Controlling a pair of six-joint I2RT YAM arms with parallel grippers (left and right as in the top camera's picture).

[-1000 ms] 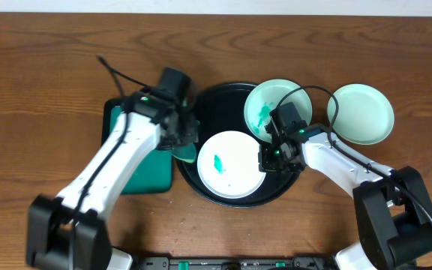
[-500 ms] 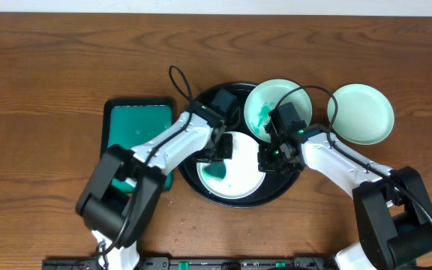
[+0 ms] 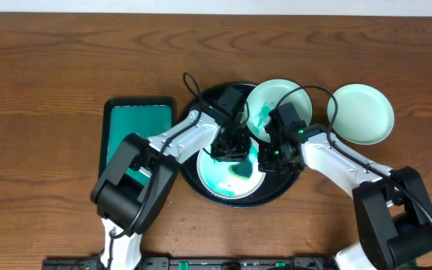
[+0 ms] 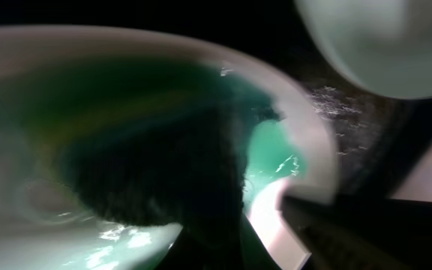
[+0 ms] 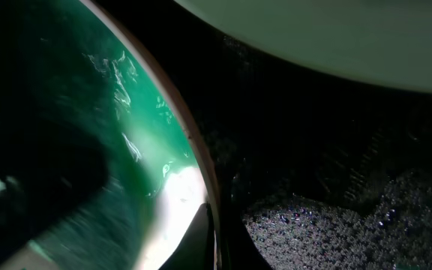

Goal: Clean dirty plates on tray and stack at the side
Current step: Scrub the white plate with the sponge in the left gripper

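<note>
The black round tray (image 3: 203, 105) sits mid-table. A plate (image 3: 227, 186) lies in its front half, its surface covered in a teal smear. My left gripper (image 3: 231, 146) is down on this plate, shut on a dark sponge (image 4: 156, 172) that presses on the wet plate (image 4: 306, 135). My right gripper (image 3: 268, 159) is shut on the plate's right rim (image 5: 193, 157), one finger on each side of it (image 5: 212, 240). A second plate (image 3: 272, 105) with green smears rests at the tray's back right. A third, clean plate (image 3: 361, 112) lies on the table to the right.
A rectangular green tray (image 3: 137, 120) with a black rim lies left of the round tray, partly under my left arm. The round tray's wet black floor (image 5: 336, 195) shows beside the held plate. Brown wooden table (image 3: 43, 82) all round.
My left gripper has moved right from the green tray onto the front plate, and the small teal spot has spread over the plate. The right arm has not moved.
</note>
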